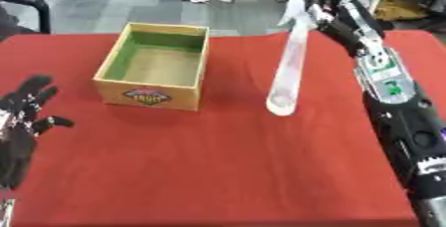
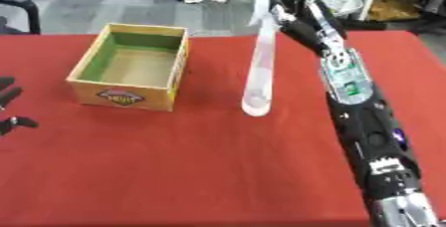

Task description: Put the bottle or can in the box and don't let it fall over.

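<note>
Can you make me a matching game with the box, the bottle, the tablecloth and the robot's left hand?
Things:
1. box
2. bottle
3. tablecloth
4. left hand

Descriptions:
A. red, spread under everything
B. open, with fingers spread, at the left edge
C. wooden, green inside, nothing in it
D. clear and tall, standing with its top near the right hand

Pairs: 1-C, 2-D, 3-A, 4-B
</note>
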{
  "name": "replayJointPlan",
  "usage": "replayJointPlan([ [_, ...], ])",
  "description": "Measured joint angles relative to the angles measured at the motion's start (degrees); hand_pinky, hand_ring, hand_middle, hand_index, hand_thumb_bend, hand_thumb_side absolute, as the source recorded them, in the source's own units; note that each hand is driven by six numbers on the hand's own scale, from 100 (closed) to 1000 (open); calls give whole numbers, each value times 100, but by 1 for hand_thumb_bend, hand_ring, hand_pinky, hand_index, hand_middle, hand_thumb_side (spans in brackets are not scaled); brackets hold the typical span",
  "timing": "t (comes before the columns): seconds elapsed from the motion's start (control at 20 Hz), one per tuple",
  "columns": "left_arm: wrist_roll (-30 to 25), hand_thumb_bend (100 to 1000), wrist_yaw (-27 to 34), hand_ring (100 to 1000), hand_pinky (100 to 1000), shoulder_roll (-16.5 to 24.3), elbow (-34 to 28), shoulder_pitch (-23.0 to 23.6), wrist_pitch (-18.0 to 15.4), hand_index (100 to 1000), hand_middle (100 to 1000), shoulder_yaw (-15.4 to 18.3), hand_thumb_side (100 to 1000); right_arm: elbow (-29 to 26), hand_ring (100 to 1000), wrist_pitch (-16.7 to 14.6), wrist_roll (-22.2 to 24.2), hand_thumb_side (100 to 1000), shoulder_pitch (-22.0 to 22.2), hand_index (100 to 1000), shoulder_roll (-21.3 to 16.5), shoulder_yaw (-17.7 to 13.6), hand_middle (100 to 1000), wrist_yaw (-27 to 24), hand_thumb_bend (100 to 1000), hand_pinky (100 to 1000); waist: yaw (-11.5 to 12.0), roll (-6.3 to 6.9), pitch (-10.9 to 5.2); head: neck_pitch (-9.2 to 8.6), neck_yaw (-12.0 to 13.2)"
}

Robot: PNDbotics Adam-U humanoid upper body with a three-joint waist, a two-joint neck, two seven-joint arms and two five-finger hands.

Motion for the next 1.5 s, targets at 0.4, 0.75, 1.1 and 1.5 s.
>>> replayJointPlan([
  [0.4, -7, 169, 0, 1000, 597, 0, 0, 0, 7, 1000, 970, 0, 970, -36, 958, -39, 41, 539, 0, 961, 6, 70, 999, -34, 100, 842, 3, -5, 0, 0, -4],
  [0.75, -10, 169, 0, 1000, 597, 0, 0, 0, 10, 1000, 970, 0, 969, -32, 960, -97, 63, 539, 2, 961, 2, 112, 999, -33, 100, 841, 19, -8, 0, 0, -23],
  [1.1, -10, 169, 0, 1000, 598, 0, 0, 0, 10, 1000, 970, 0, 968, 5, 959, -105, 62, 540, 8, 961, -4, 113, 997, -32, 100, 839, 30, -8, 0, 0, -29],
  [1.5, -10, 169, 0, 1000, 599, 0, 0, -3, 10, 1000, 970, 0, 967, 140, 956, -126, 41, 541, 58, 961, -4, 113, 996, 91, 100, 839, 32, -10, 0, 0, -29],
])
